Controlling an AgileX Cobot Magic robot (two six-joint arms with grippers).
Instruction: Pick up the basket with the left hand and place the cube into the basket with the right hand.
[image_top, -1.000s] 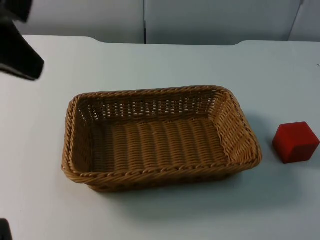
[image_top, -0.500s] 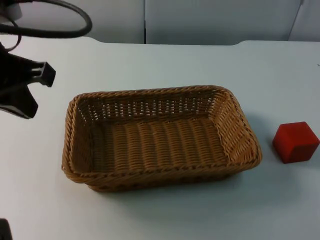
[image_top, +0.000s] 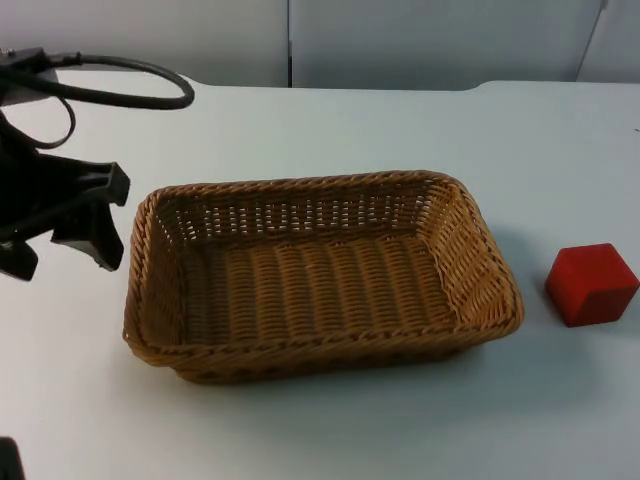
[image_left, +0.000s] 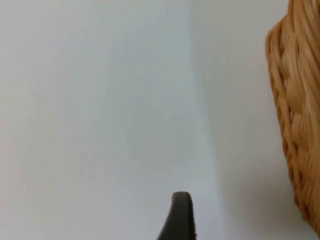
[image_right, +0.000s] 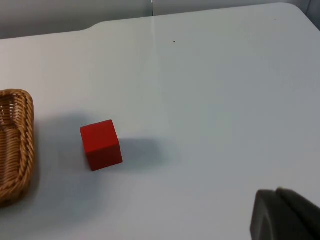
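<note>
- Two things sit on your white bench (image_top: 320, 420): a brown woven basket (image_top: 310, 290) and a red cube (image_top: 590, 284).
- Nearest to you in the top view is bare white bench, and then comes the basket's front rim.
- The basket sits flat on the bench, near the middle. It has nothing inside it and nothing is holding it.
- The cube sits on the bench on the right side of the basket. It is near the basket but does not touch it. There is a strip of bench between them.
- From the right wrist view you can see the cube (image_right: 101, 144) with its shadow beside it, and one end of the basket (image_right: 15, 145) close by.
- The right gripper (image_right: 282, 217) hangs over the bench, well apart from the cube. You cannot tell how its jaws stand. It has hold of nothing.
- The left gripper (image_top: 62, 255) is just beside the basket's left end, a bit above the bench. Its jaws stand wide apart and hold nothing.
- From the left wrist view you can see the basket's woven side (image_left: 297, 110) and one black fingertip (image_left: 179, 216) over the bench.
- Farthest away, the bench ends at the grey wall (image_top: 400, 40).
</note>
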